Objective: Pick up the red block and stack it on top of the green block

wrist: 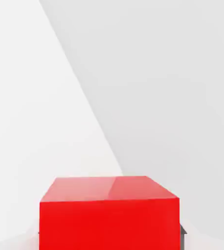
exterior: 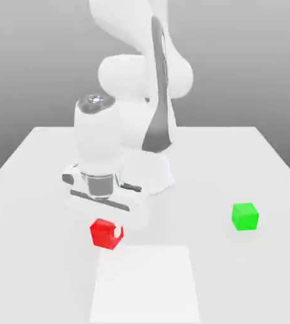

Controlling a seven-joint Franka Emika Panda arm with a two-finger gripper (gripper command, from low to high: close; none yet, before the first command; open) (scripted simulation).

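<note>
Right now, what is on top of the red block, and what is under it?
The gripper is above the red block, shut on its sides. Nothing lies on the green block. The red block seems to rest on the table; its underside is hidden.

A white table (exterior: 40,190) carries a paler square patch (exterior: 146,285) at its near edge.

open table (exterior: 249,164) around green block (exterior: 245,216)

Bright even light, soft shadows, sharp
</note>
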